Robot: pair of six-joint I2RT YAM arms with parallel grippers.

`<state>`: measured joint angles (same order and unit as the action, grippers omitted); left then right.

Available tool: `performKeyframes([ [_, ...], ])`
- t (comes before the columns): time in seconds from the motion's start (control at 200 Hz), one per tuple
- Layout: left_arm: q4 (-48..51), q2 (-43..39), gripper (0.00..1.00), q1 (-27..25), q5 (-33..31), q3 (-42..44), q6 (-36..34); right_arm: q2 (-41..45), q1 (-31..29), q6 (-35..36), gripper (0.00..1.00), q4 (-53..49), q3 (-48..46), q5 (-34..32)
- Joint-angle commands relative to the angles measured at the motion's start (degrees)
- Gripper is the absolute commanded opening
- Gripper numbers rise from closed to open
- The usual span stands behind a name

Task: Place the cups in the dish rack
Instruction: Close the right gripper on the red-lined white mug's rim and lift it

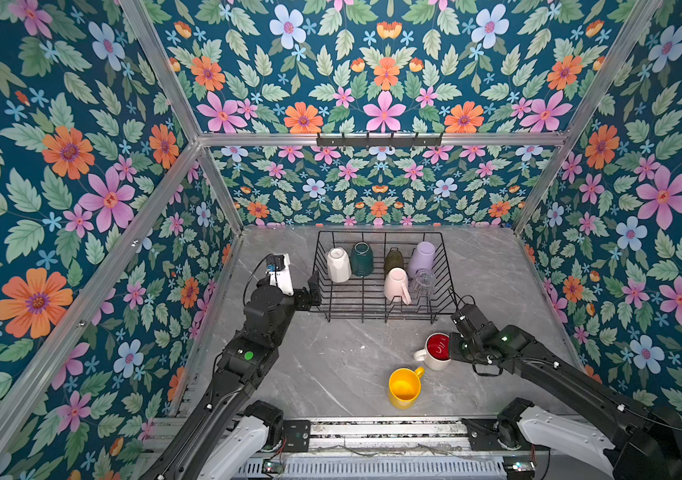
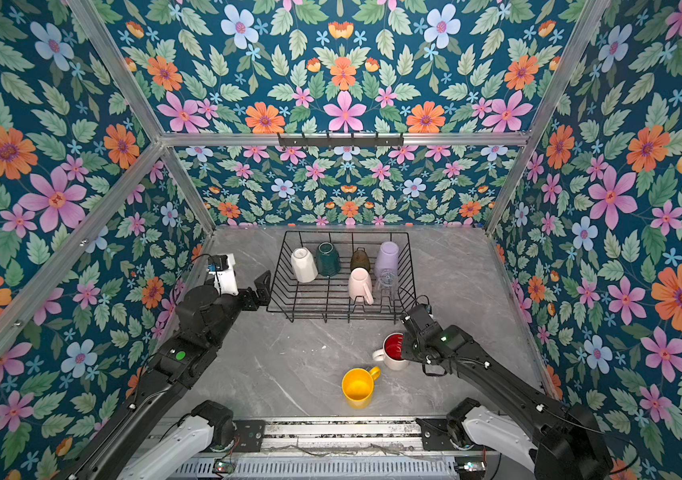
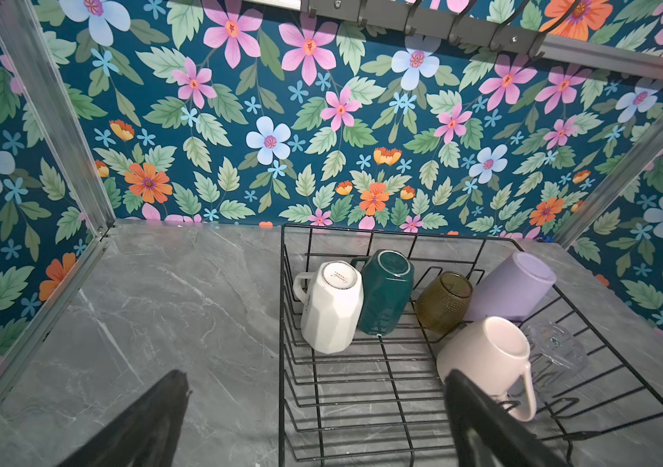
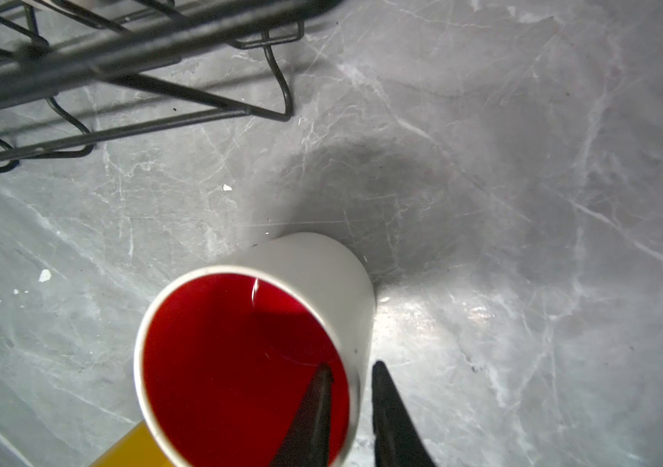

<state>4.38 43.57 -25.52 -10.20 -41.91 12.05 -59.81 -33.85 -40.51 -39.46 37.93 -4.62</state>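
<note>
Where the red-lined white mug (image 4: 241, 356) stands on the grey marbled surface (image 1: 331, 365) near the dish rack (image 1: 352, 299), its rim is pinched by the right hand (image 4: 350, 368). The left hand (image 1: 312, 289) is held spread beside the dish rack. Floral-papered walls (image 1: 372, 187) are noted.

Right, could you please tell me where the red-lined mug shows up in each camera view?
In a top view: red-lined mug on the table, right of centre, in front of the dish rack's near right corner.
In a top view: same spot.
Left wrist: not in it.
Right wrist: closest to the camera, red inside showing.
Shared landmark: the dish rack, in all four.
</note>
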Motion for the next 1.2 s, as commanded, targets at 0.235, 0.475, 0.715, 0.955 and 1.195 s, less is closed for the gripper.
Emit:
performKeyframes([
  [0.235,0.09,-0.68,1.00,0.03,-1.64,0.09,0.95,-3.87,-0.04,-0.22,0.09,5.31,-0.93,-1.44],
  [0.475,-0.03,-0.68,1.00,0.03,-1.93,0.17,0.78,-1.59,-0.01,-0.62,0.00,3.04,-0.77,-1.90],
  [0.715,-1.41,-0.42,1.00,0.05,-3.51,0.43,2.17,7.16,-0.02,-2.06,0.00,-4.41,0.50,-2.57],
  [0.955,-3.91,-1.10,1.00,0.18,1.05,0.70,2.40,16.84,0.28,-2.44,0.00,-13.14,6.06,-4.90],
  [1.195,-8.98,-1.98,0.98,0.55,17.51,1.44,2.54,17.95,0.78,-1.80,0.00,-2.98,10.04,4.71],
])
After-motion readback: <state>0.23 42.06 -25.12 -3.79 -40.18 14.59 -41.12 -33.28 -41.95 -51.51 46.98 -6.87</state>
